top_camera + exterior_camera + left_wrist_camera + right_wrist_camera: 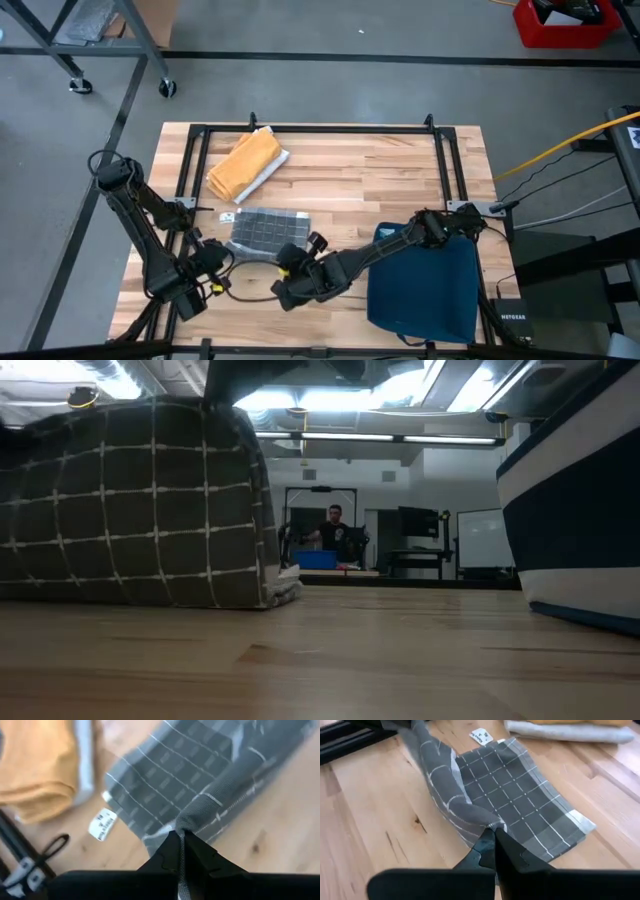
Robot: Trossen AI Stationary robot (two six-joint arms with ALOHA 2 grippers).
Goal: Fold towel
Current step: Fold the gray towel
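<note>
right gripper (pixel 494 836) pinching grey checked towel (pixel 520 810), wooden table (pixel 380 815)

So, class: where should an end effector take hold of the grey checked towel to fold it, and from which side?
Grip the grey checked towel at its two near-edge corners, coming from the table's front. Beyond the lifted near edge it lies flat, so only edges offer a pinch. The left end effector and right end effector are each shut on that edge.

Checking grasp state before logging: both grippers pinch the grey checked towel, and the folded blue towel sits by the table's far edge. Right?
Not quite. Both grippers, left gripper and right gripper, do pinch the grey checked towel, but the folded towel at the far edge is the orange towel, per the high view. The blue bin lies near the front.
</note>
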